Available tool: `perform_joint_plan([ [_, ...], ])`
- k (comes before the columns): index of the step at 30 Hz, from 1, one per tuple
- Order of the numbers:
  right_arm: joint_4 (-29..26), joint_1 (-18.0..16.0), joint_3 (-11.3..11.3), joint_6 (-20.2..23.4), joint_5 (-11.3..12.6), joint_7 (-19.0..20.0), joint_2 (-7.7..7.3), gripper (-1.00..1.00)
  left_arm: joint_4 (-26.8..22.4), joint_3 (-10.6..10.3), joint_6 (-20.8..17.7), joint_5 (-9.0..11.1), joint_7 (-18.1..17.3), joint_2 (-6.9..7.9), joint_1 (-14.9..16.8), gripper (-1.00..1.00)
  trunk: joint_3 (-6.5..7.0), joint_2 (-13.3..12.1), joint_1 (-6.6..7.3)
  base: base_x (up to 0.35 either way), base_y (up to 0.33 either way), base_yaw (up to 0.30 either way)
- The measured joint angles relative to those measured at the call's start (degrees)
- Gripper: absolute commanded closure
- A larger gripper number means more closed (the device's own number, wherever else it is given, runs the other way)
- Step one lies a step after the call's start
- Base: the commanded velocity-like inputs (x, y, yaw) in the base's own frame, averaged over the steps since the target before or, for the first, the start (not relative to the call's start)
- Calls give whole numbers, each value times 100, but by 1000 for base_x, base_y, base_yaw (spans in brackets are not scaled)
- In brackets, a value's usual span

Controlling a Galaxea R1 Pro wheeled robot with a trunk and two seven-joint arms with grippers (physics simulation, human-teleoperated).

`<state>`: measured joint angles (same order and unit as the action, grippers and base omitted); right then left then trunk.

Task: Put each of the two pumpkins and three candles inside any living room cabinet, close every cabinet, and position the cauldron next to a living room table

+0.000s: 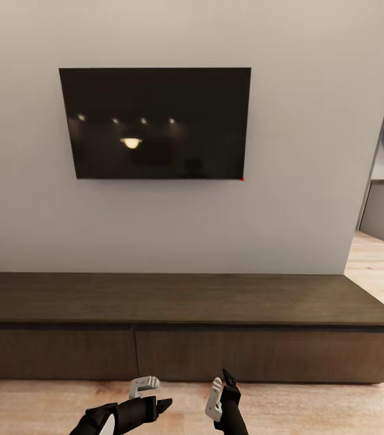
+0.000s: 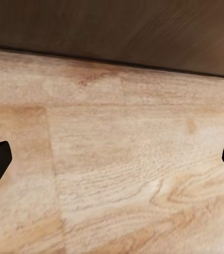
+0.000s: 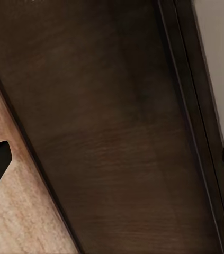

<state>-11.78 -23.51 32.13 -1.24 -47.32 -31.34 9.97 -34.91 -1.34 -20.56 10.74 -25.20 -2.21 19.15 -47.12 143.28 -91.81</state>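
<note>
Both pincers low over the plank floor [image 1: 46, 405], just in front of the cabinet [image 1: 179, 302]: left pincer [image 1: 150, 394] and right pincer [image 1: 222, 393] spread wide, nothing held. Cabinet drawer fronts flush shut, top bare, against the wall [image 1: 22, 181] under the TV [image 1: 155, 122].

pale grey wall [image 1: 312, 181] with dark mounted tv [image 1: 155, 124], light wood-plank floor [image 1: 312, 408] below
</note>
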Motion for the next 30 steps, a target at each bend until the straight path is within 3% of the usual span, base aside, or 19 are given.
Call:
perform_joint_plan([
  [30, 5, 0, -23, -29, 4, -14, 0, -100, 6, 0, 0, 0, 0, -1, 0, -100, 244, 0, 0, 0, 0, 0],
])
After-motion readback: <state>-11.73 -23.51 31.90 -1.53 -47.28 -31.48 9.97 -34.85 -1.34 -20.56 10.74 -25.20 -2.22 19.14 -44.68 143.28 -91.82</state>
